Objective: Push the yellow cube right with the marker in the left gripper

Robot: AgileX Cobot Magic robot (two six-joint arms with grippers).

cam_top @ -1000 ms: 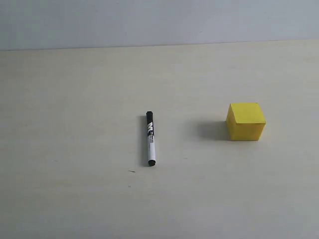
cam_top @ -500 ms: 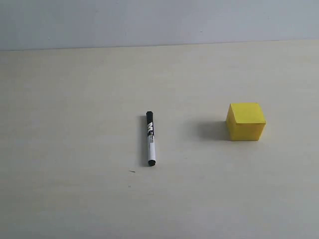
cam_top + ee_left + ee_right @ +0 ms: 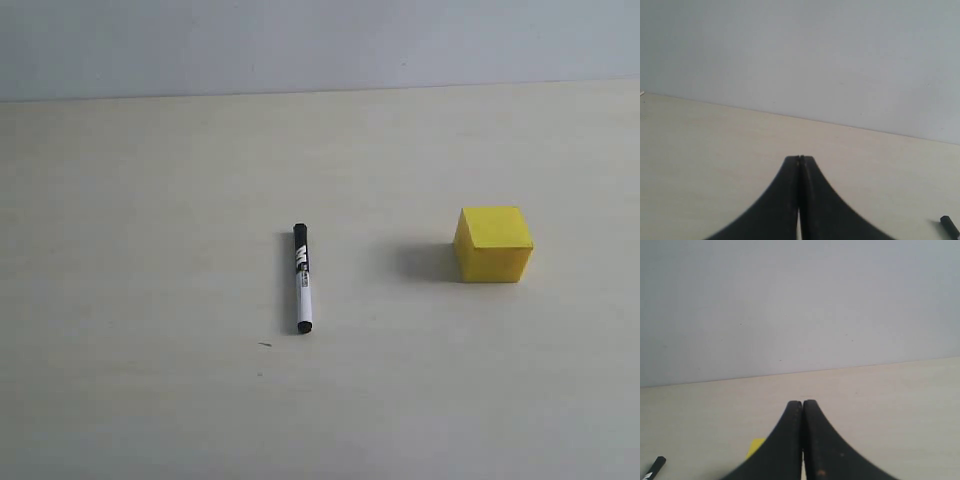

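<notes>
the marker point(image 3: 301, 279) lies flat on the pale worktop point(image 3: 150, 250), its length running towards the far wall, with the yellow cube point(image 3: 493, 243) well apart to its right. the left tool point(image 3: 800, 159) has its jaws pressed together, pinching nothing. the right tool point(image 3: 802, 402) is likewise pressed together and empty

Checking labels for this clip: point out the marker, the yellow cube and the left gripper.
marker point(image 3: 302, 279), exterior view, mid barrel.
yellow cube point(image 3: 495, 228), exterior view, top face.
left gripper point(image 3: 800, 159), left wrist view, shut fingertips.
</notes>
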